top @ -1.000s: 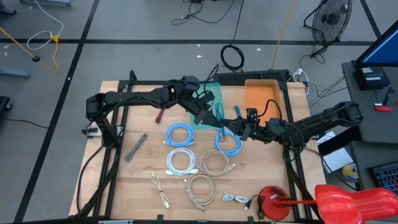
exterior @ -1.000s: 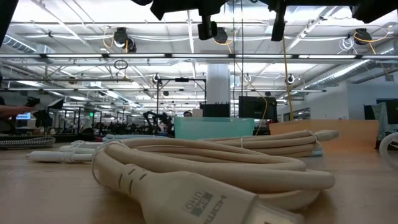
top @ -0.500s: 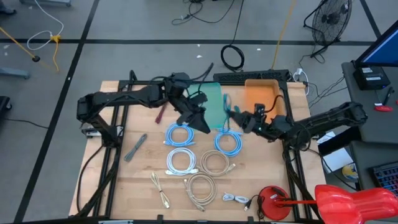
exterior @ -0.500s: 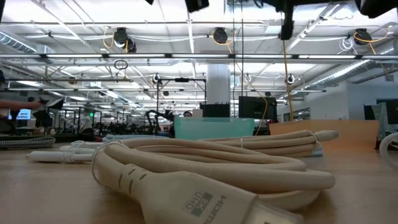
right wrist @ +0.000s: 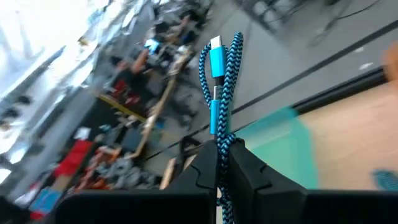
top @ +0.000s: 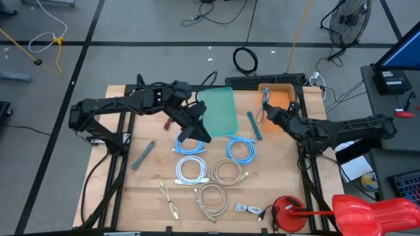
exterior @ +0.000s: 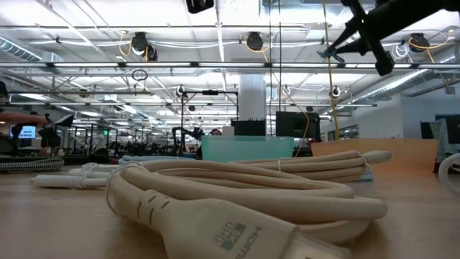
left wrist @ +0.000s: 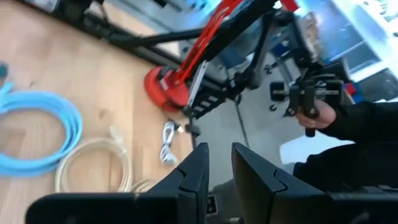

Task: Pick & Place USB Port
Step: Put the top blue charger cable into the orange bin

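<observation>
Above orange bin (top: 279,97), fingers pinch blue braided cable (right wrist: 219,93).

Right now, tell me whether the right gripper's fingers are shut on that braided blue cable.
Shut on it: the right gripper pinches the braided blue cable, whose connectors stick up past the fingertips.

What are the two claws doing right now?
Left gripper: slightly open, holding nothing.
Right gripper: closed on a blue braided USB cable.
</observation>
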Robot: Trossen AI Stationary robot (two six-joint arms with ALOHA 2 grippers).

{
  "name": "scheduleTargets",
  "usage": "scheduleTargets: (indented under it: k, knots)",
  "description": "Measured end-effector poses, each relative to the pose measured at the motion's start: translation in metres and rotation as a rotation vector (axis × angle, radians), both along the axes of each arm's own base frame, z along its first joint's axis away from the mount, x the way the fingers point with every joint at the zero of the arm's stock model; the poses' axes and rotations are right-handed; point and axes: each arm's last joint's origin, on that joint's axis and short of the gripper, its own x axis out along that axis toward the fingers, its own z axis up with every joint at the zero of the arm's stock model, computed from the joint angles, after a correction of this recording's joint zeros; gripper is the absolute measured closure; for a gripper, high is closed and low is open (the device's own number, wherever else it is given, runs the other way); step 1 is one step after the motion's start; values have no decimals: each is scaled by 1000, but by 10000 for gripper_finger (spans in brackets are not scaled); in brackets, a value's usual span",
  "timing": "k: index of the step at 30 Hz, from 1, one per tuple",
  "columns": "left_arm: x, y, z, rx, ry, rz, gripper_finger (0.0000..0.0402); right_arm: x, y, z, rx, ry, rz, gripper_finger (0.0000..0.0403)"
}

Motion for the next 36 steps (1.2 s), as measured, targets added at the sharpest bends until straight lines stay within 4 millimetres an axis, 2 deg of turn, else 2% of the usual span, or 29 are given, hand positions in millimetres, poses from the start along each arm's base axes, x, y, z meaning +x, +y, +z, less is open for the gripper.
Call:
scheduleTargets:
  k: [5, 10, 14, 19, 22, 30, 36]
  knots:
    - [0, -5, -2, 11, 20, -8, 330, 0, -20, -14, 61, 119, -15, 400]
    - [0, -5, -3, 28, 27, 13, 330, -3, -42, -28, 212, 276, -19, 400]
    - [0, -6, -3, 28, 30, 13, 330, -8, -60, -21, 293, 480, -44, 400]
    - [0, -10, -4, 46, 36, 25, 330, -7, -80, -1, 302, 664, -41, 400]
    - [1, -13, -4, 55, 35, 26, 330, -2, -90, -2, 304, 766, 1, 400]
    - [0, -19, -6, 68, 48, 6, 330, 13, -101, -28, 402, 926, 87, 400]
    - [-2, -26, -12, 105, 103, 8, 330, 19, -105, -38, 430, 960, 80, 398]
